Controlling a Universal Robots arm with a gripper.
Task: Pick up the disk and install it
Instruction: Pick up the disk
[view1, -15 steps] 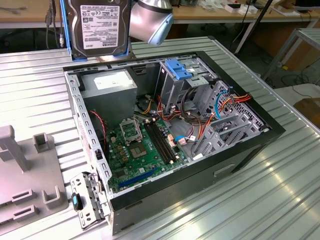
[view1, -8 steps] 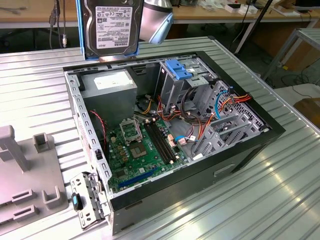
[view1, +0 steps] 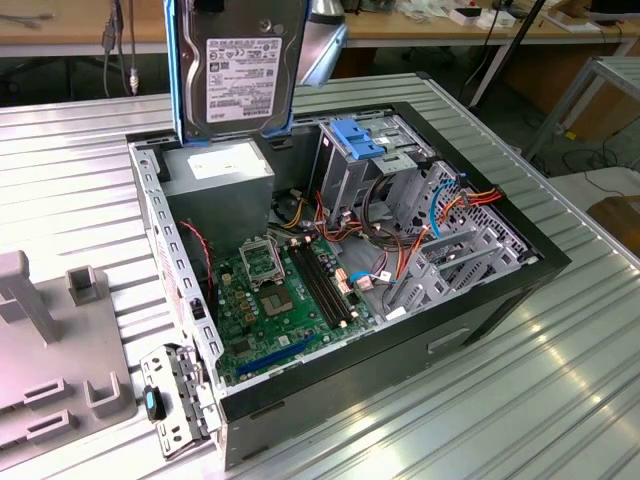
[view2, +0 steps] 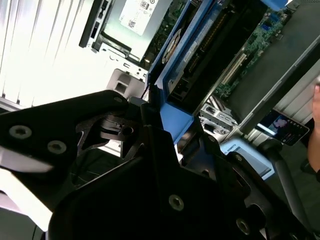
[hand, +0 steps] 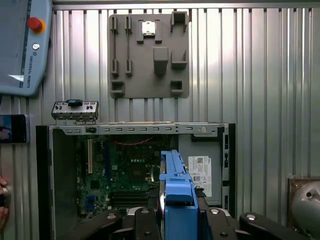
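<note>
The disk (view1: 240, 70) hangs upright in the air above the back corner of the open computer case (view1: 520, 255), its pale label facing the exterior camera and blue carrier rails along both sides. In the first wrist view I look down its blue edge (hand: 176, 185), with the case open below. My gripper (hand: 177, 212) is shut on the disk, a black finger (hand: 145, 220) pressed against each side of the blue carrier. The second wrist view shows the black gripper body (view2: 165, 135) clamped at the carrier's blue end (view2: 175, 110).
Inside the case lie the green motherboard (view1: 280, 300), a grey power supply (view1: 220, 185) and an upright metal drive cage with a blue bracket (view1: 355, 140) and orange and blue cables. A grey parts fixture (hand: 149, 55) and a pendant (hand: 22, 45) sit on the ribbed metal table. A hand (hand: 2, 200) is nearby.
</note>
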